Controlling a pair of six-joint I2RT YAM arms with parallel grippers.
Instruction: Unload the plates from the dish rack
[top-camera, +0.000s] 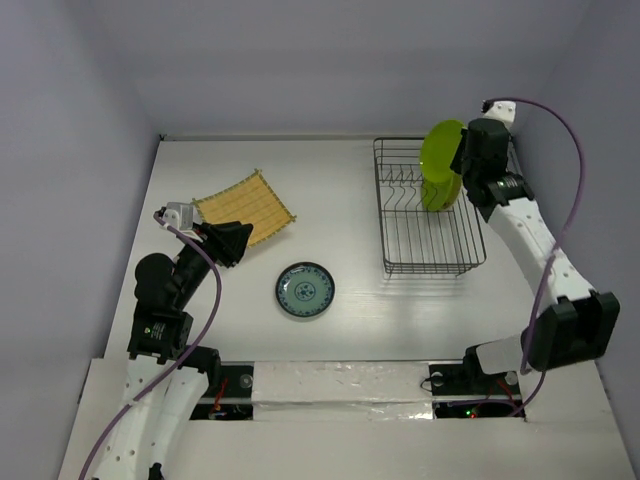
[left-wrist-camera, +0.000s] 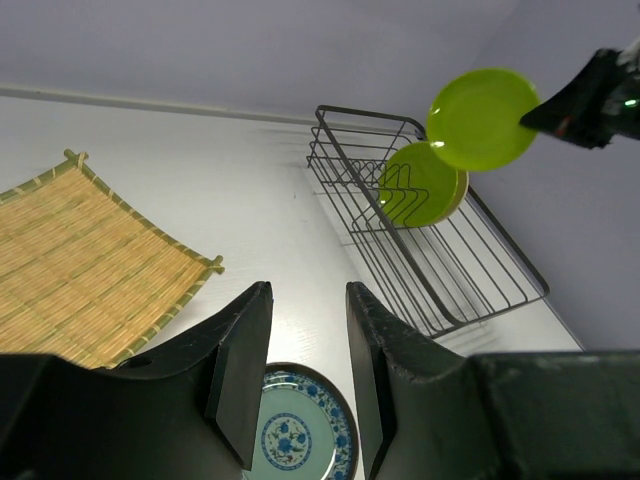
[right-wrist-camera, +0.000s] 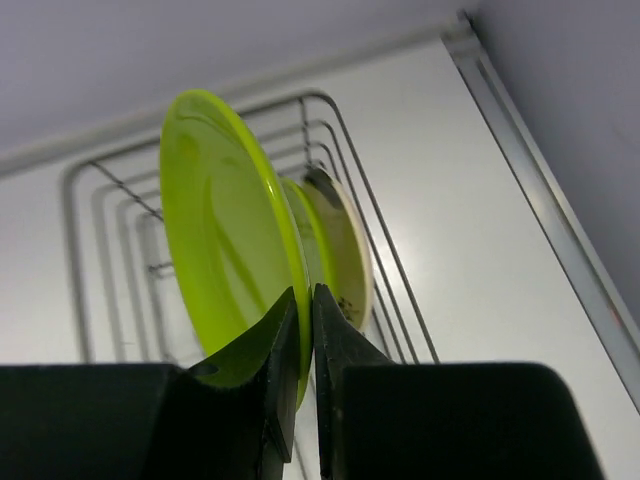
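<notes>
My right gripper is shut on the rim of a lime green plate and holds it upright above the back right of the dish rack. In the right wrist view the jaws pinch that plate. Close behind it, a second green-faced plate and the cream plate with a dark mark stand upright in the rack. The teal-blue plate lies flat on the table. My left gripper is open and empty; the teal plate shows below its jaws.
A bamboo mat lies at the back left, just beyond my left gripper. The walls stand close behind and to the right of the rack. The rack's prongs stand in its left half.
</notes>
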